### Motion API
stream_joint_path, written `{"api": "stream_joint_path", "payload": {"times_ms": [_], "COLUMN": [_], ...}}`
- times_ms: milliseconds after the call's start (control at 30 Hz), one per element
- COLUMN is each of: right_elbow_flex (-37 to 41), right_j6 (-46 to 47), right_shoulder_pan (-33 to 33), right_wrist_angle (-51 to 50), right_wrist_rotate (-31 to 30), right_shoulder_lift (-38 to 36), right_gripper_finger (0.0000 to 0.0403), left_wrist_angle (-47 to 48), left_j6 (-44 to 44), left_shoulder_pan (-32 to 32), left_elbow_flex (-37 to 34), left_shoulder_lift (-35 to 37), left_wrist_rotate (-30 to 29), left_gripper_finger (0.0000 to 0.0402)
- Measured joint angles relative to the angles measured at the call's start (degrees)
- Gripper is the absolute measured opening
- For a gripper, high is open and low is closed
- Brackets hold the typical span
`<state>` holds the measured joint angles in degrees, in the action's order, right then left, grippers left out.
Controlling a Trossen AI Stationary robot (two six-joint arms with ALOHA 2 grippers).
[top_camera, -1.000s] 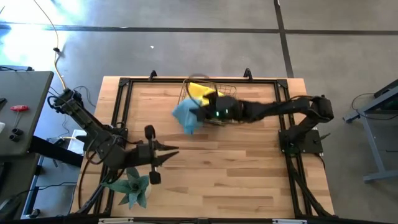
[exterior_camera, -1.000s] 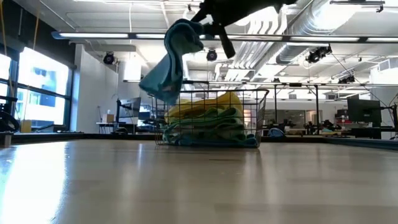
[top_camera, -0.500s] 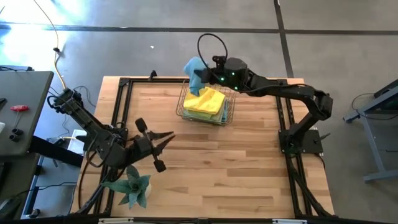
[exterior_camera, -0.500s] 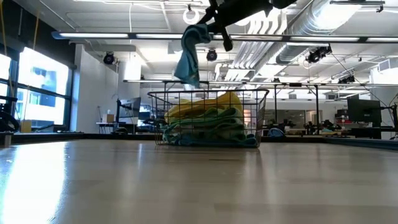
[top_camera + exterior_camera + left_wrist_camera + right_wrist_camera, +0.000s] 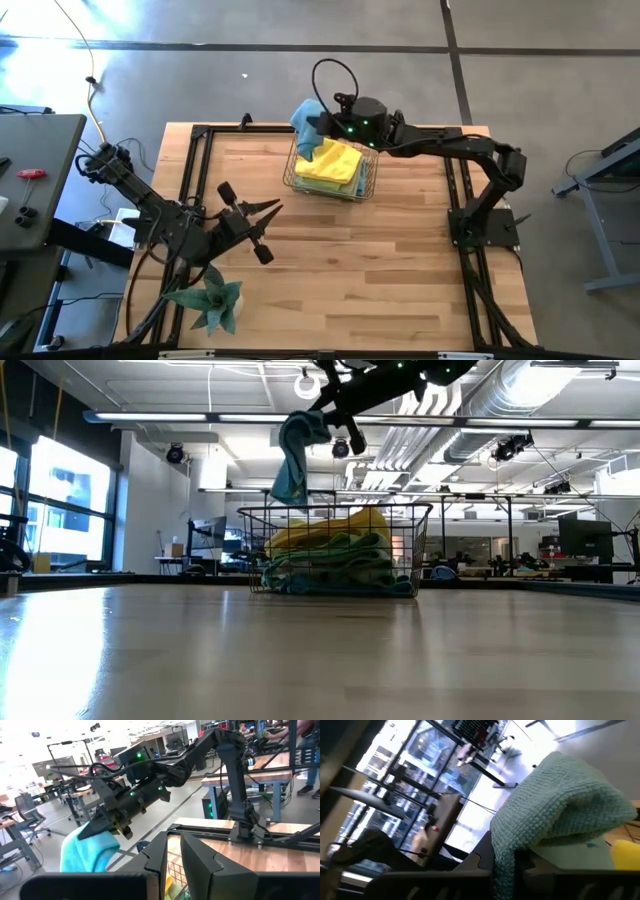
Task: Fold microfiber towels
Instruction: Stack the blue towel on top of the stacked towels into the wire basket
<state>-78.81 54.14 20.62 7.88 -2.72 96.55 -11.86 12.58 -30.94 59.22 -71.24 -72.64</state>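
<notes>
My right gripper (image 5: 322, 127) is clamped on a light blue towel (image 5: 307, 122), holding it in the air over the basket's (image 5: 367, 178) far-left corner. The other towels (image 5: 333, 163) sit stacked in the basket. My left gripper (image 5: 268, 209) hovers near-left, slightly parted, holding nothing.

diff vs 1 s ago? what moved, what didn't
The right gripper, shut on the light blue towel throughout, swung from in front of the wire basket to above its far left corner. The left gripper turned slightly and edged toward the basket, holding nothing. The yellow towel in the basket and the plant stayed put.
</notes>
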Motion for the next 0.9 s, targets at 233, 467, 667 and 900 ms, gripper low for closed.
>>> {"api": "stream_joint_path", "payload": {"times_ms": [233,467,667,900], "right_elbow_flex": [-0.03,-0.05,0.02,0.02], "right_j6": [2.34,-2.07,-6.55,-9.19], "right_shoulder_pan": [-1.65,-2.76,-2.78,-3.19], "right_wrist_angle": [5.60,-21.68,-39.65,-45.48], "right_wrist_rotate": [0.81,-4.53,-8.39,-8.41], "right_shoulder_lift": [-0.07,-0.11,-0.11,-0.11], "right_gripper_finger": [0.0000,0.0000,0.0000,0.0000], "left_wrist_angle": [0.04,0.07,0.15,0.18], "left_j6": [0.06,0.06,0.05,-1.33], "left_shoulder_pan": [0.24,0.22,0.22,0.22], "left_elbow_flex": [0.00,0.00,0.00,0.00], "left_shoulder_lift": [0.00,0.00,0.00,-0.02], "left_wrist_rotate": [0.09,0.15,0.15,0.16], "left_gripper_finger": [0.0046,0.0046,0.0046,0.0046]}}
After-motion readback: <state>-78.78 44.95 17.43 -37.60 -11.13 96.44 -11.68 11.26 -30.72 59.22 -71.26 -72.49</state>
